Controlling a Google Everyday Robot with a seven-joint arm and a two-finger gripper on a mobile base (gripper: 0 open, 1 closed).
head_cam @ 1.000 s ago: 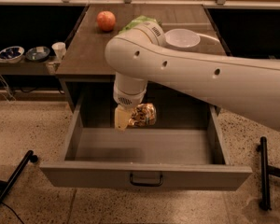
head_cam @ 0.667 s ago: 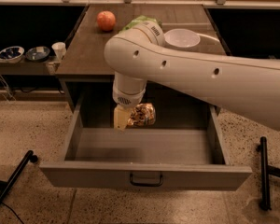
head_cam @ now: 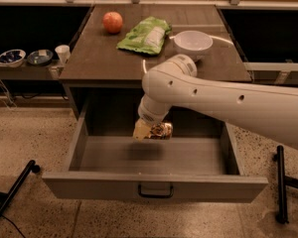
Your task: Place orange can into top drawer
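The top drawer (head_cam: 154,186) is pulled wide open below the wooden counter, its grey front panel with a dark handle (head_cam: 155,191) nearest the camera. My gripper (head_cam: 148,131) hangs over the drawer's middle, a little above its floor. It is shut on the orange can (head_cam: 160,130), a shiny mottled brown and tan packet-like item that sticks out to the right of the pale fingers (head_cam: 140,130). The white arm reaches in from the right and hides part of the drawer's back.
On the counter (head_cam: 104,58) lie an orange fruit (head_cam: 112,22), a flat green bag (head_cam: 145,34) and a white bowl (head_cam: 192,42). Small bowls and a cup (head_cam: 62,53) sit on a ledge at left. Black stand legs (head_cam: 280,182) flank the drawer.
The arm has lowered and pulled back, uncovering the green bag and bowl on the counter. The can stays held over the open drawer, slightly lower.
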